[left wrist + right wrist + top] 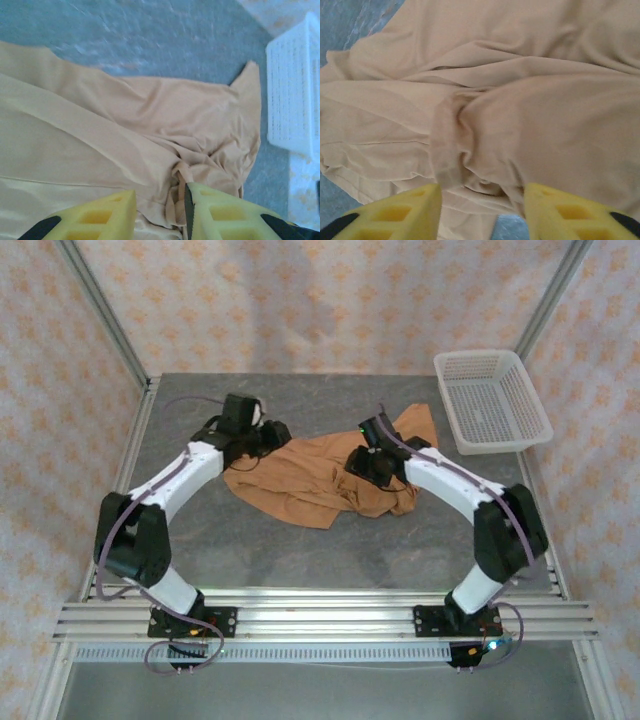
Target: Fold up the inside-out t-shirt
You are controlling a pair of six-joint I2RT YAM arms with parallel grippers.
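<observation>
The tan t-shirt [300, 480] lies crumpled in the middle of the grey table [300, 550], one corner reaching toward the basket. My left gripper [268, 436] is raised over the shirt's left edge. Its yellow fingers [100, 217] stand open, and a raised fold of the t-shirt [150, 115] shows below them near the right one. My right gripper [360, 468] hovers over the shirt's right part. It [482, 212] is open above wrinkled t-shirt cloth [520, 100], with a bit of table showing between the fingertips. No labels or checked patch are visible.
A white mesh basket [490, 400] stands at the table's back right corner, close to the shirt's far tip, and its wall [295, 90] appears at the right of the left wrist view. Metal frame posts and patterned walls surround the table.
</observation>
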